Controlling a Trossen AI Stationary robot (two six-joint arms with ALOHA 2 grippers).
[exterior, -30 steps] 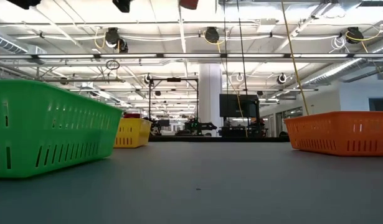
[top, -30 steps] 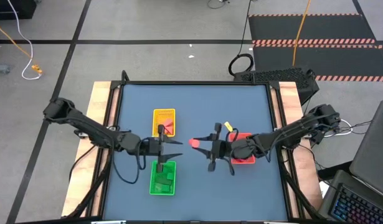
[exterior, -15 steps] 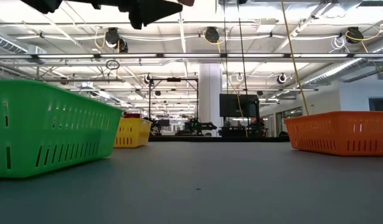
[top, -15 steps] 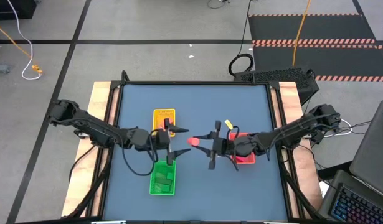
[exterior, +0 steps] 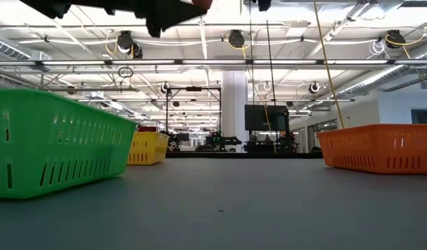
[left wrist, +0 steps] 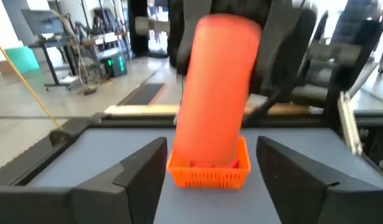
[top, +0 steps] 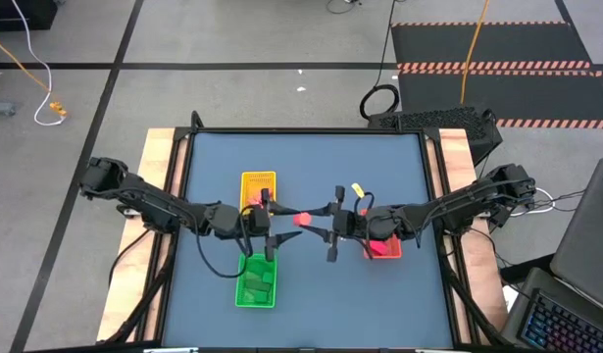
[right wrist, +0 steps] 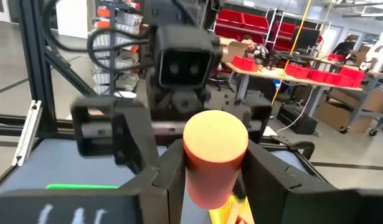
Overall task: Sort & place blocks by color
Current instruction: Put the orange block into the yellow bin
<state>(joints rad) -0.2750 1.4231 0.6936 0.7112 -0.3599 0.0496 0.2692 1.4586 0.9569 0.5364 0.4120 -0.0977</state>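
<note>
One round salmon-pink block hangs high over the middle of the blue table, pinched in the right end effector. The left end effector waits wide open and empty just beside it, likely to take it.

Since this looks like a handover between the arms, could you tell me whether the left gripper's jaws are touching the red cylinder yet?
Apart. In the left wrist view, the left gripper has its jaws spread, with gaps either side of the red cylinder, which the right gripper holds.
</note>
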